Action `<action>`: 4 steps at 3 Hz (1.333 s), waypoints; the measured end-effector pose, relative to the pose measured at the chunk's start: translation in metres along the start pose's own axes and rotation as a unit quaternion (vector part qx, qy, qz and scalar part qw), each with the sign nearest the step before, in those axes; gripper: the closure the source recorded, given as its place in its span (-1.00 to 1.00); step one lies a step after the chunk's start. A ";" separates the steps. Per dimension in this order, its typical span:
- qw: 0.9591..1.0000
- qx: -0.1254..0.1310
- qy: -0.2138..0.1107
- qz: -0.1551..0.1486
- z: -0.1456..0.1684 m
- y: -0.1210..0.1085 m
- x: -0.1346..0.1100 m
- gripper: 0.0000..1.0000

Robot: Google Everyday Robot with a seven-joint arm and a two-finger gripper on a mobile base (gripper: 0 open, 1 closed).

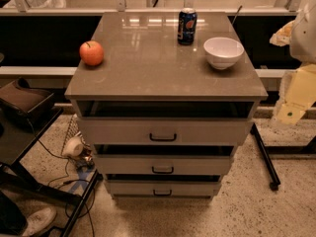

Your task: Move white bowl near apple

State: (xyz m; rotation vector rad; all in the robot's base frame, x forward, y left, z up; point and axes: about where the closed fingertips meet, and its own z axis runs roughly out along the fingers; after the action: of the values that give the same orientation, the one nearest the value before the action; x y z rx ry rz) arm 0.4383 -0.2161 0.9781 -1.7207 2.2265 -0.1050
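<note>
Camera view: wide grey-brown glossy-topped cabinet (148, 78) with three white drawers pulled partly open, dark handles. Pale white-and-yellow robot gripper (295, 95) hangs off the right edge of the cabinet, beside the top and apart from it; can't tell how far the claw is open, and it holds none of the tabletop things. Small round glossy white bowl (223, 52) sits upright on the right side of the top, untouched. Round orange-red apple (91, 53) with short dark stem sits at the left edge, well apart from the bowl. Dark blue soda can (187, 26) stands far of centre, near the bowl's far-left.

Step in hand, as judged: reach in and grasp the bowl. Best done by coming from the right and above, pinching the near or right rim, not the can side. Lift clear, carry left along the bare middle, keeping near of the can. Set down just beside the apple without nudging it: apple is at the edge and could roll off.
</note>
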 end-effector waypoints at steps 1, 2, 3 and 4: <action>1.000 0.001 -0.001 -0.001 0.000 -0.001 0.000 -1.00; 1.000 0.009 -0.004 -0.014 0.004 -0.012 0.002 -1.00; 0.999 0.018 0.000 -0.042 0.016 -0.030 0.004 -1.00; 0.997 0.019 0.016 -0.067 0.030 -0.053 0.007 -1.00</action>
State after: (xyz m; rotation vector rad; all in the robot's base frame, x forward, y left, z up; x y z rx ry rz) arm 0.4950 -0.2330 0.9623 -1.8583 2.1156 -0.2065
